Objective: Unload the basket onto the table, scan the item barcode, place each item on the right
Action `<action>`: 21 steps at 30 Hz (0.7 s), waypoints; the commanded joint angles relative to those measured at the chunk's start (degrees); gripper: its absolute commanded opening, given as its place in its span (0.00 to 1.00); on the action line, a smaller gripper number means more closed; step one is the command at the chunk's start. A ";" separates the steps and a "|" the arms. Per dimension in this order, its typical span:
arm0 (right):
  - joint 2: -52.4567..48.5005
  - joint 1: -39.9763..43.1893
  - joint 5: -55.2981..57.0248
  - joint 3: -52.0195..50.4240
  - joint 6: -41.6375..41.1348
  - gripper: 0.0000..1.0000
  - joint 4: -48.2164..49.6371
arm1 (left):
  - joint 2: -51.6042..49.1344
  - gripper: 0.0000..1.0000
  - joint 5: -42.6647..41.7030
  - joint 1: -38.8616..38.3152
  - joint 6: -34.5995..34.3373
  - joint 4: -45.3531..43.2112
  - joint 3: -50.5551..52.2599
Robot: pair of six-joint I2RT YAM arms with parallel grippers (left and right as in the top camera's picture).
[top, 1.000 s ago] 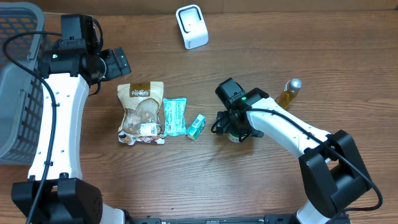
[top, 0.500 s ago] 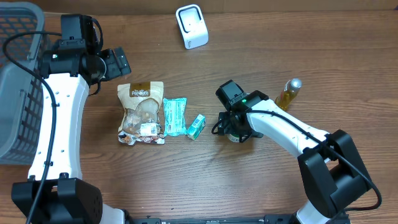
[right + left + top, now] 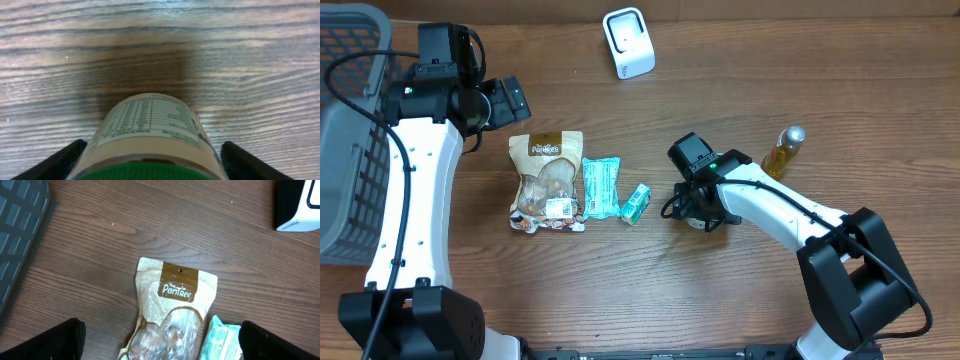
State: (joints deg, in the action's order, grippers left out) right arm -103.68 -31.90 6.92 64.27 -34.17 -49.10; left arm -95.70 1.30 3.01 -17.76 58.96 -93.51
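Overhead top-down, R wrist cam close to table (image 3: 620, 300); L shares pouch (image 3: 172, 315).

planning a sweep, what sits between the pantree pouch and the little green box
A teal packet lies between the pouch and the green box; the overhead view shows it.

I can read only one brand: "PanTree", white script on the brown label of the snack pouch (image 3: 177, 315). The jar (image 3: 150, 127) carries a printed table, too fine for me to read.
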 commanded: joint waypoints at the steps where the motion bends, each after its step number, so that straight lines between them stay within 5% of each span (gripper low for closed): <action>1: -0.04 0.15 0.74 -0.22 -0.35 0.78 0.22 | 0.11 1.00 0.37 -0.42 0.44 -0.02 -0.46; 6: -0.04 0.15 0.72 -0.20 -0.33 0.71 0.22 | 0.11 1.00 0.39 -0.42 0.44 -0.02 -0.46; 21: -0.04 0.15 0.74 -0.20 -0.33 0.71 0.22 | 0.11 1.00 0.39 -0.42 0.44 -0.02 -0.46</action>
State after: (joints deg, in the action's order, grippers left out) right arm -103.68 -31.90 6.85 64.27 -34.35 -49.06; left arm -95.70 1.30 3.01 -17.76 58.96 -93.51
